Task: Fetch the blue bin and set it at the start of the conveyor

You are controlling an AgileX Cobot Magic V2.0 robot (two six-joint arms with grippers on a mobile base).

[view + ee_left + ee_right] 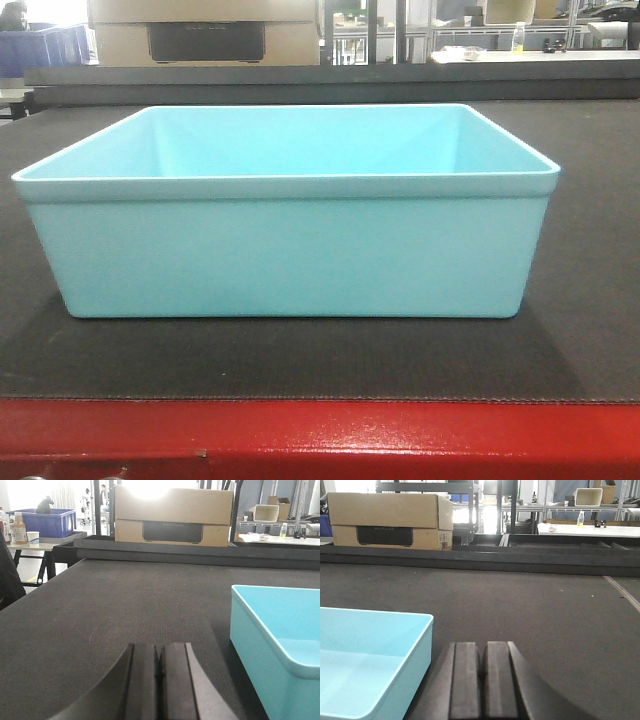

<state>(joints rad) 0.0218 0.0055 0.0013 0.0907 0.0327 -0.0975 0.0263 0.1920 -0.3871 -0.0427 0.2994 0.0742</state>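
blue bin (285, 250) upright on the conveyor start (590, 300), long axis across the front view, just behind the red frame (320, 440). left gripper (159, 672) has it at 3 o'clock; right gripper (481, 672) at 9 o'clock. both jaw pairs closed, empty, apparently equally near; placement looks complete.

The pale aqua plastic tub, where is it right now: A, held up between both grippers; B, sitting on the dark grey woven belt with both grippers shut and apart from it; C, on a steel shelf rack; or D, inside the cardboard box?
B: the pale aqua plastic tub rests on the dark grey woven belt, and the left gripper and right gripper are both shut beside it.
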